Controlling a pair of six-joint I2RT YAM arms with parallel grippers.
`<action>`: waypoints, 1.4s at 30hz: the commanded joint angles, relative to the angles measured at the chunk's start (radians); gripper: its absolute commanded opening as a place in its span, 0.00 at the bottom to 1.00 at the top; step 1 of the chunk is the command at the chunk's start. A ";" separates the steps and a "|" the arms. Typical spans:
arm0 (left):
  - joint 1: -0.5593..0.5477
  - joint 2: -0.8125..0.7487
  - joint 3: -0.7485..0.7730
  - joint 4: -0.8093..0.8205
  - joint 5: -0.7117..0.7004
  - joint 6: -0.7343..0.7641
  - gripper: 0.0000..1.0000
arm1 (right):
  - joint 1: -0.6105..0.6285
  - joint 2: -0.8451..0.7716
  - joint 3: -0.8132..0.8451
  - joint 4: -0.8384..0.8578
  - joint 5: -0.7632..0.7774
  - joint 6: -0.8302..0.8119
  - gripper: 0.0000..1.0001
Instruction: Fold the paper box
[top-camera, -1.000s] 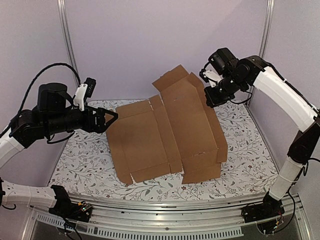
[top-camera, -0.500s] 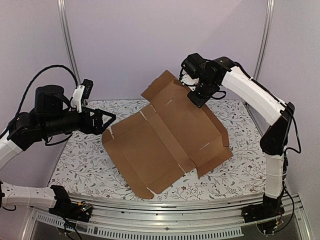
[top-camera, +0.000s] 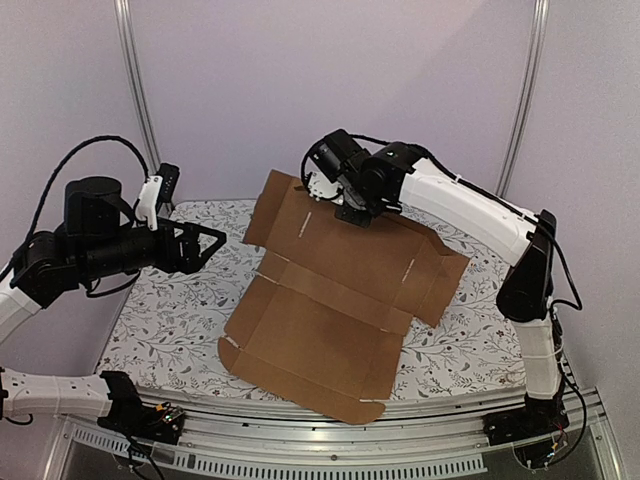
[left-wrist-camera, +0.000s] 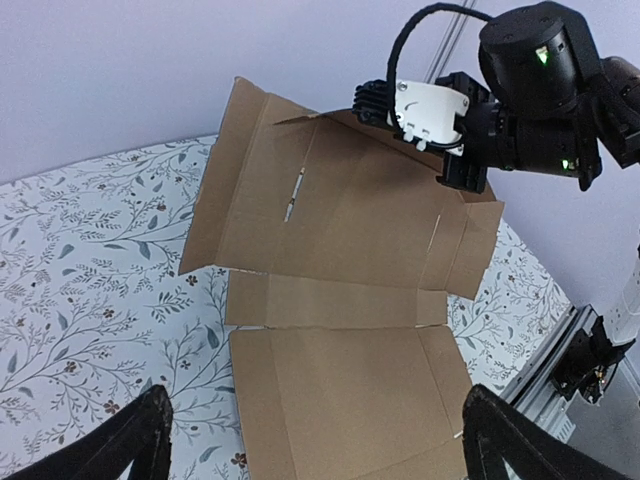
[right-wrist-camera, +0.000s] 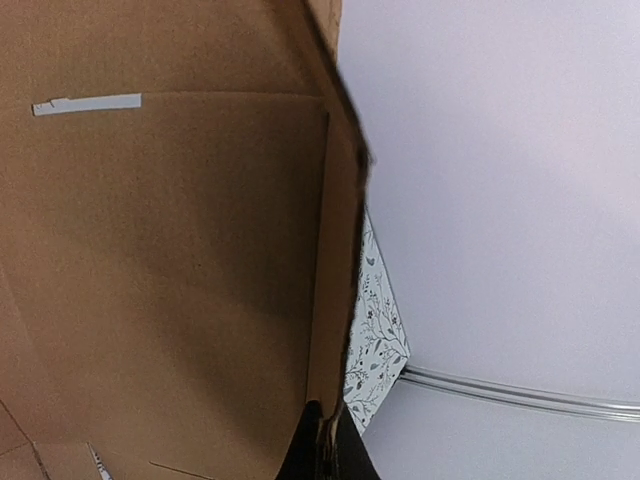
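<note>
The paper box (top-camera: 330, 290) is a flat brown cardboard sheet with flaps and slits, also seen in the left wrist view (left-wrist-camera: 340, 300) and covering about the left half of the right wrist view (right-wrist-camera: 170, 260). Its far part is lifted off the table; its near end lies at the front of the floral cloth. My right gripper (top-camera: 352, 208) is shut on the sheet's raised far edge, the fingertips (right-wrist-camera: 325, 450) pinching the cardboard rim. My left gripper (top-camera: 212, 240) is open, held above the table left of the sheet, touching nothing, its fingertips (left-wrist-camera: 130, 445) wide apart.
A floral tablecloth (top-camera: 160, 320) covers the table. Lilac walls stand behind and at the sides, with metal posts (top-camera: 135, 90) at the back corners. An aluminium rail (top-camera: 330, 440) runs along the front edge.
The right arm has swung left with the sheet's far edge, turning the whole sheet so that its near end now points toward the front. The left gripper drew back slightly, still open.
</note>
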 joint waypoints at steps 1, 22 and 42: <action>-0.008 -0.005 -0.042 -0.013 -0.036 -0.015 1.00 | 0.030 0.032 0.001 0.101 0.084 -0.143 0.00; -0.008 0.029 -0.169 0.088 -0.193 -0.016 1.00 | 0.210 -0.142 -0.471 0.585 0.205 -0.437 0.00; -0.008 0.122 -0.368 0.330 -0.105 -0.085 0.97 | 0.253 -0.300 -0.697 0.634 0.190 -0.285 0.00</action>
